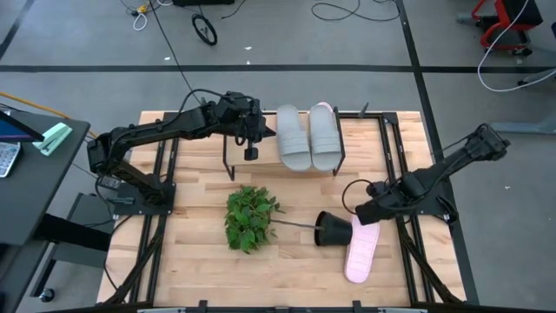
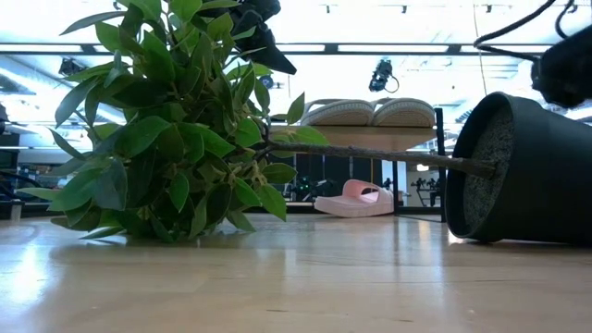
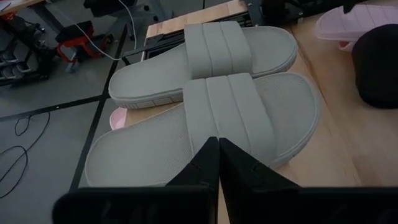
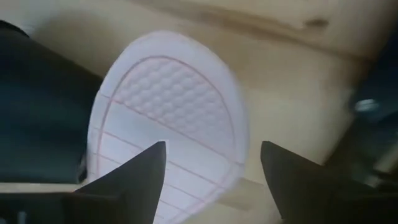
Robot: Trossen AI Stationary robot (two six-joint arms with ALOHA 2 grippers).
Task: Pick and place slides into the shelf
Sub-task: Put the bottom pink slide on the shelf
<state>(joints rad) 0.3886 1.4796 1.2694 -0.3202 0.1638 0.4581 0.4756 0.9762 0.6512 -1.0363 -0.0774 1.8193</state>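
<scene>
Two grey slides (image 1: 309, 137) (image 3: 205, 102) lie side by side on the shelf's top board (image 2: 370, 135), soles down. One pink slide (image 2: 356, 199) (image 1: 323, 106) lies on the table under the shelf. The other pink slide (image 1: 360, 248) (image 4: 174, 118) lies flat on the table near the right edge, beside the tipped black pot (image 1: 333, 229). My left gripper (image 1: 250, 153) (image 3: 218, 142) is shut and hovers at the shelf's left end, beside the grey slides. My right gripper (image 1: 363, 216) (image 4: 214, 163) is open over the far end of that pink slide, one finger on either side, not touching.
The black pot (image 2: 527, 171) lies on its side, its stem and green leaves (image 1: 250, 217) (image 2: 176, 139) spread across the table's middle. The pot's base is close to the pink slide and my right gripper. Bare tabletop (image 1: 287, 265) lies toward the near edge.
</scene>
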